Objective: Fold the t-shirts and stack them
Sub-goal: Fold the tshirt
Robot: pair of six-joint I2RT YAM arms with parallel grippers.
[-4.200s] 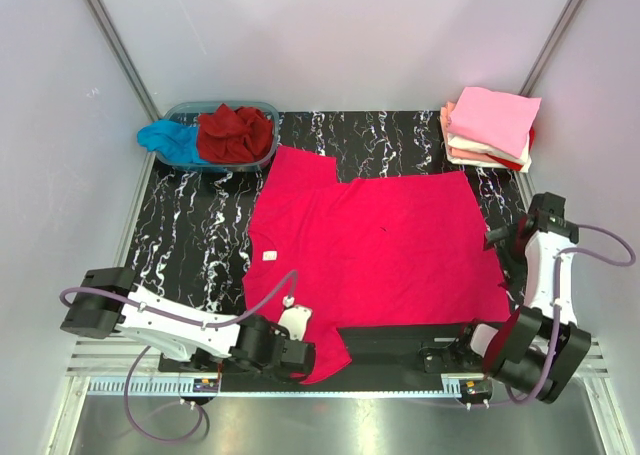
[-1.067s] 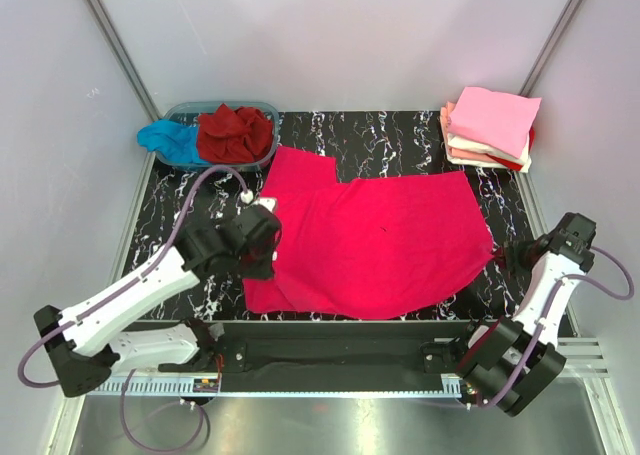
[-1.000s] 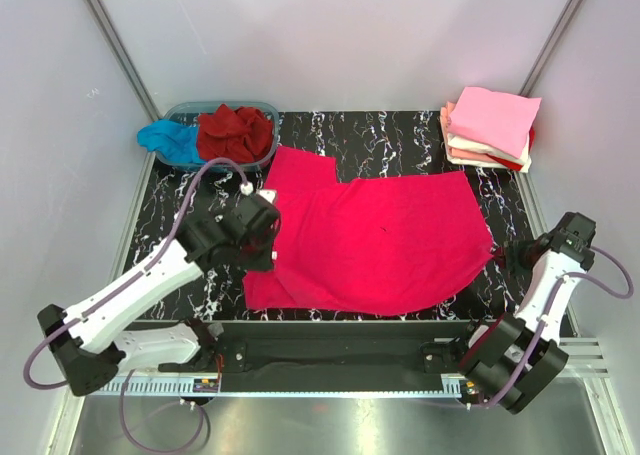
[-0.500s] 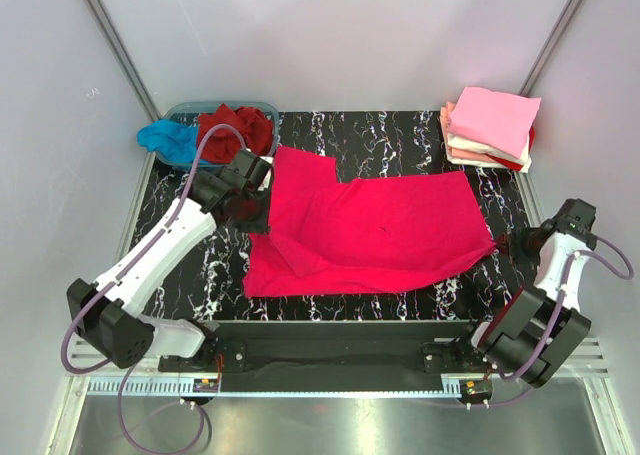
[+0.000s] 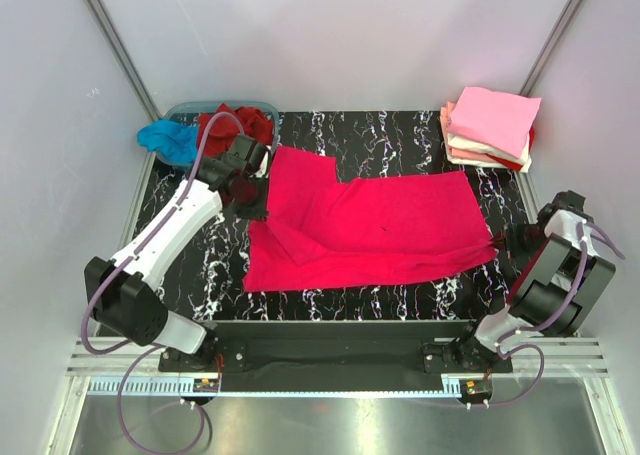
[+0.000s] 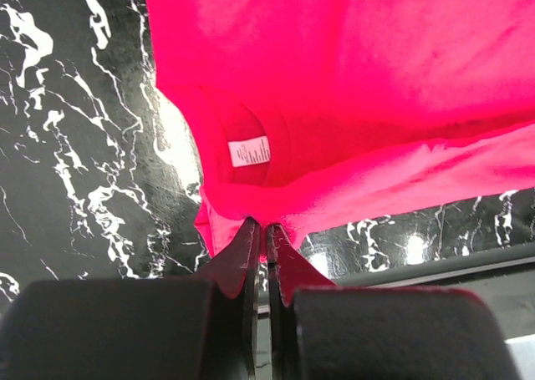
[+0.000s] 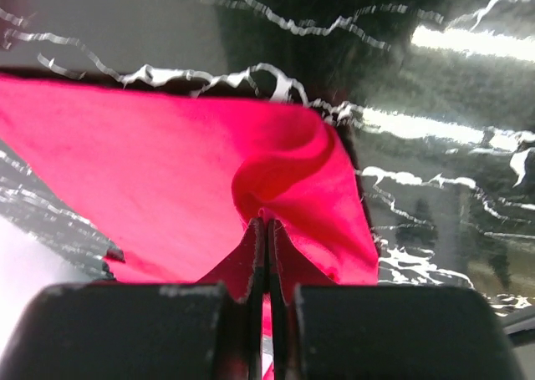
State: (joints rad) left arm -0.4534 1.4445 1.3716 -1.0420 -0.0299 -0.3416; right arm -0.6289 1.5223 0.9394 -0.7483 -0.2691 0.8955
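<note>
Top view: pinkish-red tee point(image 5: 380, 225) lay half-folded just right of the tub point(image 5: 200, 106), L gripper point(image 5: 256, 190) & R gripper point(image 5: 502, 243) at its opposite ends; best carry both ends level & taut so edges meet square. L wrist: jaws pinched shut on limp cotton near collar label point(image 6: 249, 152). R wrist: jaws clamped on rumpled matte hem corner.

The left fingers point(image 6: 237, 259) are pressed together, pinching a fold of the pinkish-red t-shirt point(image 6: 376, 79) at its near edge. Just beyond the fingertips lies the round neckline, with a small white label point(image 6: 249, 153) sewn inside it. The cloth spreads away up and to the right, with a long crease across it. Black worktop point(image 6: 75, 146) with white veining shows on the left and beneath the shirt's edge.
</note>
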